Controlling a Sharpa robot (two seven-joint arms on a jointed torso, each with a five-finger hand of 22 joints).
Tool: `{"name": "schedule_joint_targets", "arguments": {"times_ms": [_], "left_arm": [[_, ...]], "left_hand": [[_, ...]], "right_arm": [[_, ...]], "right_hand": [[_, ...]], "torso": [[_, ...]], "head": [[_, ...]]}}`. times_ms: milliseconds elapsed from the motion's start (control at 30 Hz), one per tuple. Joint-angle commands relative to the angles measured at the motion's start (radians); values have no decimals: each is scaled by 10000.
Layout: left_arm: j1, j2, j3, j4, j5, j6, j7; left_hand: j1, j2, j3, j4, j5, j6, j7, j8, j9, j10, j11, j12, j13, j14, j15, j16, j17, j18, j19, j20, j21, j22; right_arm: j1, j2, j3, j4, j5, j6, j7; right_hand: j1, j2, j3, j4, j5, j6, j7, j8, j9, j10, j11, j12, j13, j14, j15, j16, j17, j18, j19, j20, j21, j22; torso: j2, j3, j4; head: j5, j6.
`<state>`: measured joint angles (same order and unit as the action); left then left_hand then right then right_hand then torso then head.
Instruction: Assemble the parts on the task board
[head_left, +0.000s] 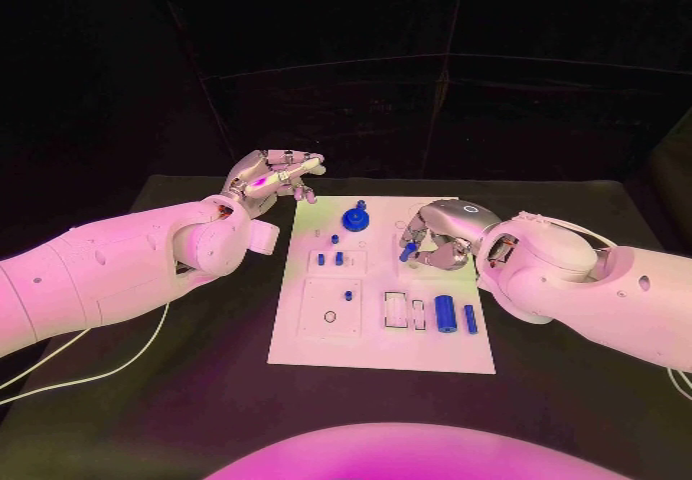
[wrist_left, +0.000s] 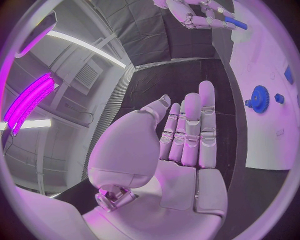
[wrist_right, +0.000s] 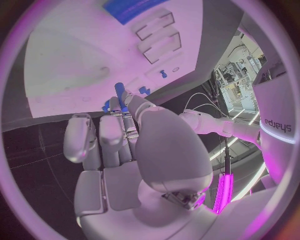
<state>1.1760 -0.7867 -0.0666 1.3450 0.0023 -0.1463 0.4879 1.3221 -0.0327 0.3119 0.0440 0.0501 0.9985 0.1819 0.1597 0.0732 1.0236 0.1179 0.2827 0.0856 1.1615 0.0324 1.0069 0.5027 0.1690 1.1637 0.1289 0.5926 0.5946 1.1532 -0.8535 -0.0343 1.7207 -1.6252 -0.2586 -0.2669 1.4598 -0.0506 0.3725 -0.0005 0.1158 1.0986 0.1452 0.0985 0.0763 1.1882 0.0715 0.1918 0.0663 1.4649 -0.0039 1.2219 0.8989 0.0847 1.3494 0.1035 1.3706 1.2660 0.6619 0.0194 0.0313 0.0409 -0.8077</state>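
The white task board (head_left: 378, 340) lies in the middle of the black table. My right hand (head_left: 440, 235) hovers over the board's far right part and pinches a small blue peg (head_left: 408, 250) in its fingertips; the right wrist view shows this peg (wrist_right: 120, 95) held just above the board (wrist_right: 81, 65). My left hand (head_left: 271, 178) floats beyond the board's far left corner with its fingers (wrist_left: 190, 130) stretched out and nothing in them. A blue gear (head_left: 356, 215) stands on the board's far edge, seen also from the left wrist as the gear (wrist_left: 259, 96).
Two short blue pegs (head_left: 332, 258) stand on the board's left half, and a smaller one (head_left: 349, 295) nearer me. A blue cylinder (head_left: 446, 313) and a thin blue bar (head_left: 470, 318) lie beside white slots (head_left: 395, 309) at the near right. A cable (head_left: 87, 370) trails from my left arm.
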Motion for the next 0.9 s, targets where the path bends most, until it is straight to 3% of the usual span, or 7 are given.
{"name": "schedule_joint_targets", "arguments": {"times_ms": [33,200,367,600,667,767,900], "left_arm": [[19,9,9,-6,31,113,41],[19,21,9,-17,31,117,38],[20,45,10,-31,31,116,42],[22,89,10,-46,31,117,40],[22,99,10,-45,31,122,41],[23,112,10,-53,31,122,40],[23,124,10,-60,31,129,40]], "left_hand": [[76,31,-22,-13,-18,-54,12,35,-9,-68,-14,53,10,-55,13,-31,-10,130,-3,39,-49,-10],[76,31,-22,-13,-18,-54,12,35,-9,-68,-14,53,10,-55,13,-31,-10,130,-3,39,-49,-10],[76,31,-22,-13,-18,-54,12,35,-9,-68,-14,53,10,-55,13,-31,-10,130,-3,39,-49,-10],[76,31,-22,-13,-18,-54,12,35,-9,-68,-14,53,10,-55,13,-31,-10,130,-3,39,-49,-10],[76,31,-22,-13,-18,-54,12,35,-9,-68,-14,53,10,-55,13,-31,-10,130,-3,39,-49,-10],[76,31,-22,-13,-18,-54,12,35,-9,-68,-14,53,10,-55,13,-31,-10,130,-3,39,-49,-10],[76,31,-22,-13,-18,-54,12,35,-9,-68,-14,53,10,-55,13,-31,-10,130,-3,39,-49,-10]], "right_arm": [[21,22,12,361,495,-811,416],[21,333,10,524,722,-705,655],[4,1023,-8,372,820,-392,939],[-315,1937,-51,34,666,19,1286],[-409,2111,-111,-75,568,143,1345],[-493,2307,-230,-251,461,386,1371],[-572,2468,-305,-444,305,660,1337]], "right_hand": [[-27,20,90,-1,-21,73,20,24,-8,93,8,-74,7,102,-55,40,11,-108,66,-31,37,14],[-54,-14,124,-8,6,64,30,6,-17,86,18,-121,2,98,-48,49,5,-107,58,-30,38,12],[-71,-26,142,-8,19,62,34,-2,-21,81,24,-147,0,93,-44,42,-19,-102,41,-28,27,-6],[-92,-44,194,-21,45,40,48,-30,-33,59,39,-212,-6,82,-33,41,-46,-93,7,-21,7,-40],[-92,-45,197,-23,46,39,48,-31,-33,58,39,-215,-6,81,-33,42,-47,-92,5,-21,7,-41],[-95,-47,200,-24,47,37,50,-33,-34,57,41,-220,-6,80,-32,39,-53,-92,3,-20,5,-44],[-100,-52,207,-26,48,33,53,-38,-36,54,44,-230,-7,77,-30,34,-67,-90,-3,-19,2,-49]], "torso": [[12,0,19],[12,-10,12],[21,-13,15],[12,-12,28],[16,-14,40],[17,-6,8],[10,-6,8]], "head": [[20,-5],[76,-32],[139,-69],[276,-157],[302,-178],[398,-211],[422,-240]]}}
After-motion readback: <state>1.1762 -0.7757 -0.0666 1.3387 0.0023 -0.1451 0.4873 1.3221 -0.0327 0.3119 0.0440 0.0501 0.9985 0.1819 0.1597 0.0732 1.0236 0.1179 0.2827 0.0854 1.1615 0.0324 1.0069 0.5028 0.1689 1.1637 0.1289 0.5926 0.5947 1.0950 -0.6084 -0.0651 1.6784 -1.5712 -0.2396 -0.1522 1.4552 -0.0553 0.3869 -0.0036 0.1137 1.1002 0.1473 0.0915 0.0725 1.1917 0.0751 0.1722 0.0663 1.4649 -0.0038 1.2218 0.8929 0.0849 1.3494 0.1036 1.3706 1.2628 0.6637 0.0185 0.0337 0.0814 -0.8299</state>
